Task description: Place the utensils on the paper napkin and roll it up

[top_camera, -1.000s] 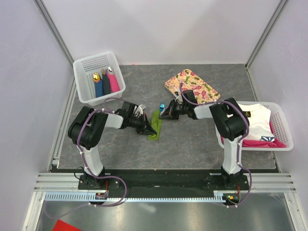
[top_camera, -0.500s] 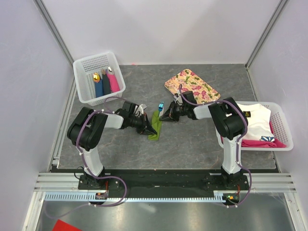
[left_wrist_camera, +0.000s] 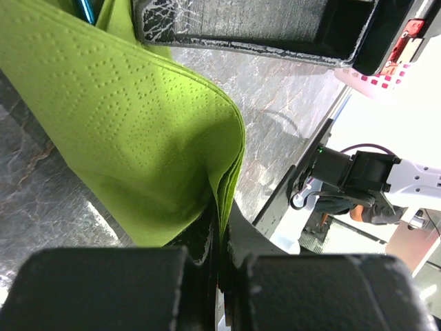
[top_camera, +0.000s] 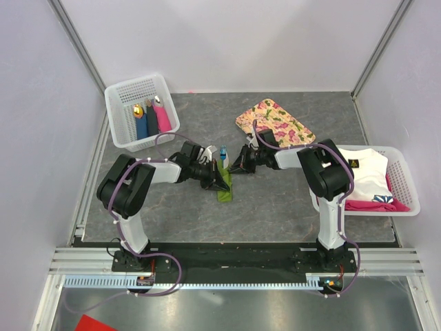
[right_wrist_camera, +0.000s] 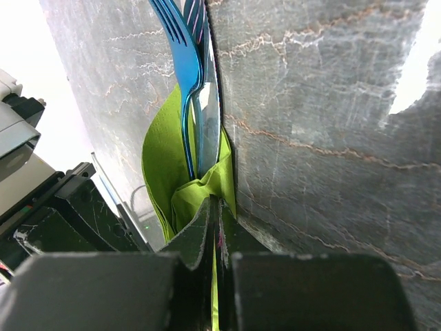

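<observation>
The green paper napkin (top_camera: 224, 192) lies folded on the grey table between both arms. My left gripper (top_camera: 222, 183) is shut on its folded edge (left_wrist_camera: 231, 165). My right gripper (top_camera: 234, 167) is shut on another part of the napkin (right_wrist_camera: 203, 189). A bright blue fork (right_wrist_camera: 180, 62) and a silvery piece (right_wrist_camera: 207, 103) beside it stick out of the napkin's fold; the blue tip shows in the top view (top_camera: 223, 150).
A floral tray (top_camera: 275, 123) lies at the back right. A white basket (top_camera: 141, 110) with dark blue and pink bundles stands back left. A basket (top_camera: 400, 196) with white and pink cloths stands at the right edge.
Both grippers have hardly moved; the blue fork tip has moved left.
</observation>
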You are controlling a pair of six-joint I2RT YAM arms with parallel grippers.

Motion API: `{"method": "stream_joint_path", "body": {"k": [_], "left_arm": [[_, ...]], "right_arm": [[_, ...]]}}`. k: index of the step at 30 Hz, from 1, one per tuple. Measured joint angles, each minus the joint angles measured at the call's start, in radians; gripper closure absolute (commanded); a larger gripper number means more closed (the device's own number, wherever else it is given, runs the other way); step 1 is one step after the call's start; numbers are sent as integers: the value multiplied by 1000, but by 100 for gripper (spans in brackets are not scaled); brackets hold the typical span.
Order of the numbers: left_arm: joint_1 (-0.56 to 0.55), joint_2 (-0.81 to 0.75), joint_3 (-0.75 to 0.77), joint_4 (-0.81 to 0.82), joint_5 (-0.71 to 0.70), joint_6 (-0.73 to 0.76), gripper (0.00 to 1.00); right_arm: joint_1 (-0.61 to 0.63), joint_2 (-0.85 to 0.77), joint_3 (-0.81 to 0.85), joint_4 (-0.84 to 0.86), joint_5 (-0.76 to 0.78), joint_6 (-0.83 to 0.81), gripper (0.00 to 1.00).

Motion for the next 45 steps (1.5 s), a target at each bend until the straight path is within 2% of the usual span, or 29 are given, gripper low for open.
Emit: {"method": "stream_joint_path", "body": {"k": [9,13,16,25,36,45], "left_arm": [[-5,8,11,-23,-7,23,98],[2,42,10,-37,-11,34,98],[11,53,10,-39,11,39,98],[14,54,24,-74,18,87,98],[16,59,33,-94,28,113,98],[16,64,42,-108,32,122,98]], "right_arm": [[10,0,17,-21,5,-25,100],[13,0,22,-30,1,-37,90],[15,-1,26,-38,-3,-49,88],[17,-21,35,-58,-10,-87,87],[16,-19,134,-50,5,-89,87],[16,59,161,-28,23,-82,89]]}}
